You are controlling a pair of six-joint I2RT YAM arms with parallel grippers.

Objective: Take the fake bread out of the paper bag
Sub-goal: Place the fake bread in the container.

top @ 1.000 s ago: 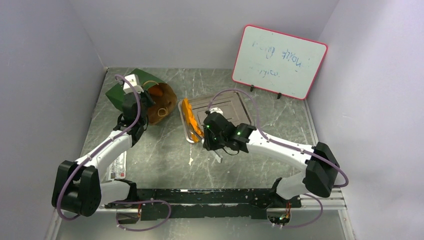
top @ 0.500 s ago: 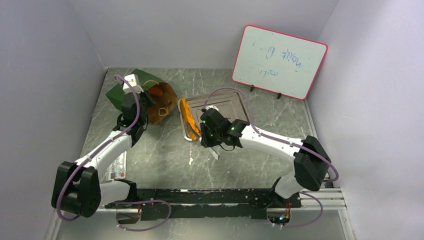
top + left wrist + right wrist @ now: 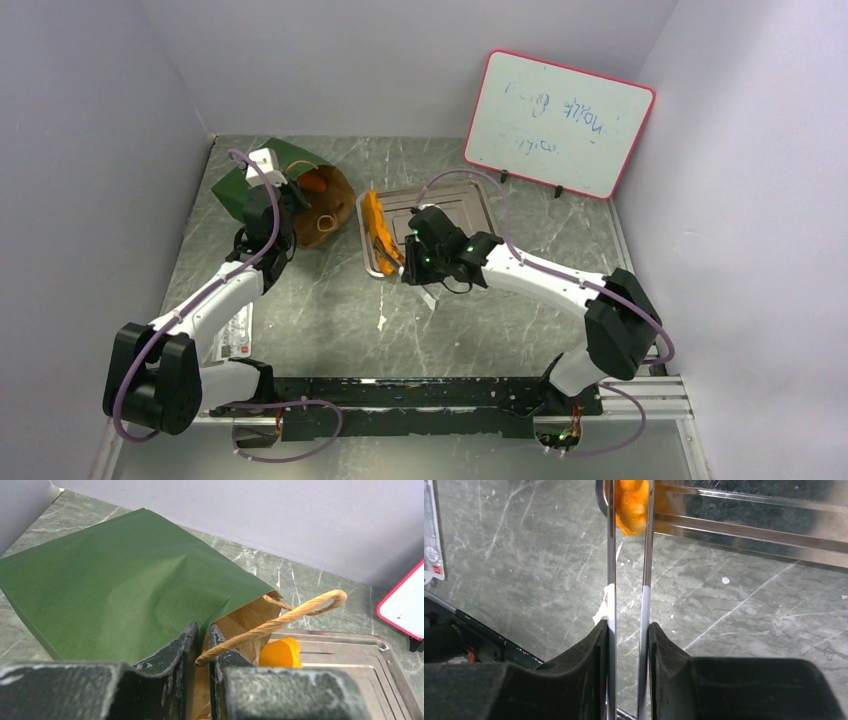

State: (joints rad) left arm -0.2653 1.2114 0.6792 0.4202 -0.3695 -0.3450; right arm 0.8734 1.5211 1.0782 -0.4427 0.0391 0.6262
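Upper left, the left jaws pinch the rim of the paper bag [image 3: 236, 186], while at centre the right jaws grip metal tongs [image 3: 611, 580] holding a fake bread [image 3: 375, 232] at the left rim of the tray [image 3: 457, 214].

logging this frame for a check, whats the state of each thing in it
tray: lying flat
bag: on its side, mouth open toward the tray
left gripper: shut on the bag's rim
bread in bag: inside, near the mouth
tongs: squeezed closed
loaf: clamped in the tongs at the tray's left edge
right gripper: shut on the tongs
whiteboard: upright, written on
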